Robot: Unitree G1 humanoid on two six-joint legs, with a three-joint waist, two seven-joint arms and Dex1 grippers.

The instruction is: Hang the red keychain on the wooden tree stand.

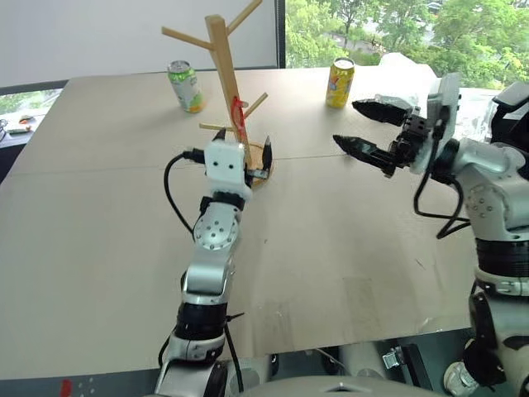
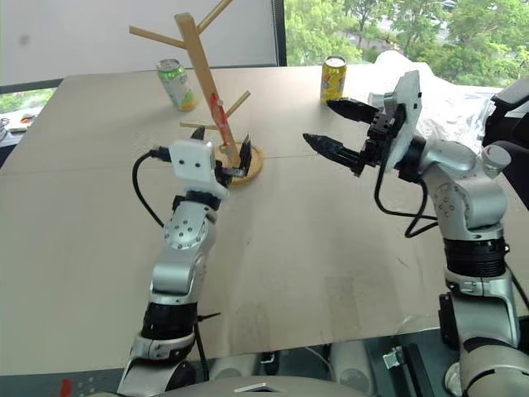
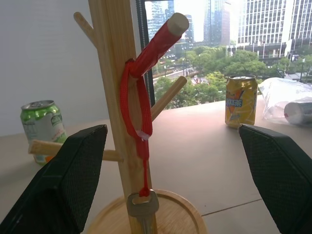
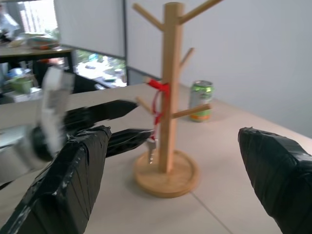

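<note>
Keychain on its peg, both sets of fingers released.

The red keychain [image 3: 138,105] hangs looped over a slanted peg of the wooden tree stand [image 1: 226,74], its key [image 3: 142,207] dangling against the pole just above the round base, at the middle of the counter [image 1: 347,248]. The likeliest upset would come from the left gripper [image 1: 245,157]: its fingers [image 3: 66,183] stand spread wide to either side of the pole, grasping nothing, and a careless pull back could brush the key or the base and tip the stand or shake the loop off its peg. The right gripper [image 1: 362,126], well apart to the right, is also wide open and empty. A green can [image 1: 186,86] and a yellow can [image 1: 340,82] stand farther back.
</note>
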